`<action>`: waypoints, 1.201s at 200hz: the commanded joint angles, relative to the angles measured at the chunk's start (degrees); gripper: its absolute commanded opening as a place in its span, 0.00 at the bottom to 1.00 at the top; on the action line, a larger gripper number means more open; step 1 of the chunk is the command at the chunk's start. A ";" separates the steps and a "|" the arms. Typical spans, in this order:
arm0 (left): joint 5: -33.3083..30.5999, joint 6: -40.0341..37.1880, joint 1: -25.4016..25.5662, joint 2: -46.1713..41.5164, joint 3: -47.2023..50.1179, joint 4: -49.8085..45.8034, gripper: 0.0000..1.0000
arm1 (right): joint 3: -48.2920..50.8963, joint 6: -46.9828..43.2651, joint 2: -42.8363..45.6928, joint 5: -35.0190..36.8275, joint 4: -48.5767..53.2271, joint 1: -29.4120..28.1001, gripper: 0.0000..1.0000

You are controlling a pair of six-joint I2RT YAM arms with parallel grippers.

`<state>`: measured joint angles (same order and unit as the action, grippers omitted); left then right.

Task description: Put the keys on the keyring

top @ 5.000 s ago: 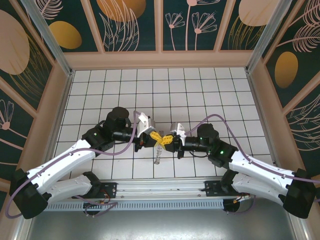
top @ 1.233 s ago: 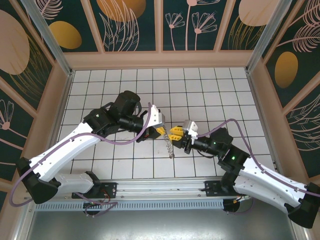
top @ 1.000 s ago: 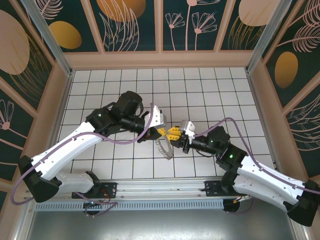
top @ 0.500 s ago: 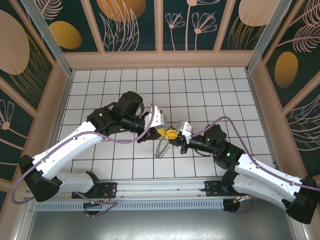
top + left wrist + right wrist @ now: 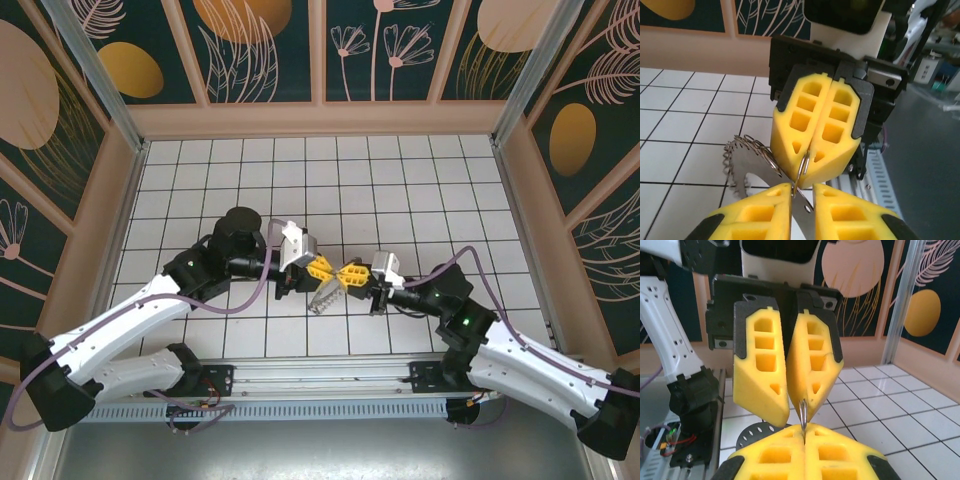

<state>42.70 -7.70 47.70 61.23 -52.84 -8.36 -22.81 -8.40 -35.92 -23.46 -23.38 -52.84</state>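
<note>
Here the two claws meet nose to nose at the centre of the top view, well above the tiled table (image 5: 420,180). The right claw (image 5: 348,276) is closed tight. The left wrist view shows a thin wire loop (image 5: 801,167) at the keyring's rim pinched between the right claw's yellow tips. The left claw (image 5: 321,270) is slightly ajar: both wrist views show a narrow gap between its fingers, wider than the metal passing through it, so I judge it has no firm hold.

The keyring (image 5: 322,298) hangs tilted just below and between the claws, its fringed edge at lower left in the left wrist view. I cannot make out the key. A slim metal edge stands up between the right claw's tips in its own view, but whether that is key blade or ring wire seen edge-on is unclear.

The step looks like a regrip of the ring between the claws. To do it well, the right claw should hold its pinch firm while the left claw opens only as far as needed and draws straight back without twisting, since the thin loop could slip or spring sideways. Any new grip should land on the flat rim, clear of the loose fringe.
</note>
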 commanded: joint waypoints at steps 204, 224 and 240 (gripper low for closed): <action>9.69 12.24 0.49 1.23 2.90 22.74 0.19 | 6.82 13.05 -3.58 -5.36 -34.35 2.36 0.00; 9.86 12.12 0.58 1.86 2.66 22.89 0.16 | 7.09 13.54 -4.07 -5.36 -35.54 2.36 0.00; 9.95 11.93 0.56 2.27 2.74 22.77 0.14 | 7.32 13.67 -3.90 -5.28 -35.95 2.33 0.00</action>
<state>50.98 3.75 47.75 62.54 -49.91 12.25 -15.97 4.05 -40.10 -28.60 -53.34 -50.65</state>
